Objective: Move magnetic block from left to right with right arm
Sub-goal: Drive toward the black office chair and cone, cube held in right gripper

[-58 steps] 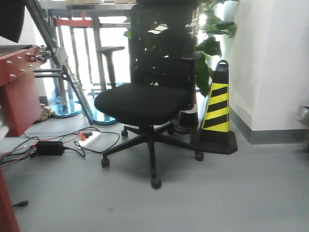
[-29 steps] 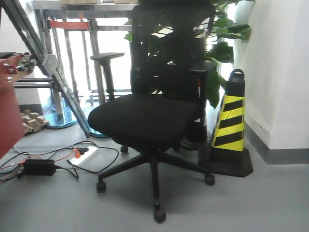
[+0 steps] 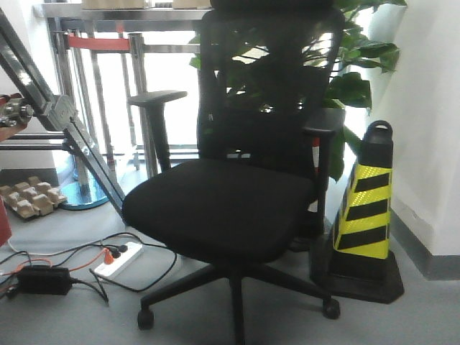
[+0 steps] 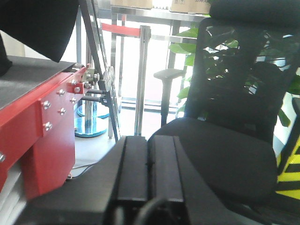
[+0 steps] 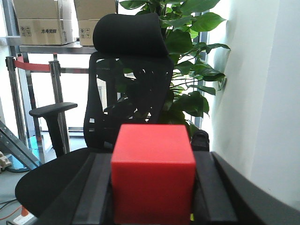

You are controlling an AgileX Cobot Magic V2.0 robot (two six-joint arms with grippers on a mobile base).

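The right gripper (image 5: 153, 199) pinches the magnetic block (image 5: 153, 171) between its dark fingers, in front of a black office chair (image 5: 129, 70) and a leafy plant (image 5: 190, 70); the left gripper (image 4: 148, 161) is pressed together, empty, near a red bolted panel (image 4: 47, 131).

Black mesh office chair (image 3: 237, 194), centre, on grey floor (image 3: 402, 316); leafy green plant (image 3: 359, 79) behind it, yellow-and-black traffic cone (image 3: 366, 215) against white wall (image 3: 431, 108) at right. Bright daylight behind metal stanchions (image 3: 135, 72) with red belt (image 3: 97, 42). White power strip (image 3: 118, 260), black adapter (image 3: 43, 279) and cables on floor at left; cardboard boxes (image 5: 40, 21) on a high shelf.
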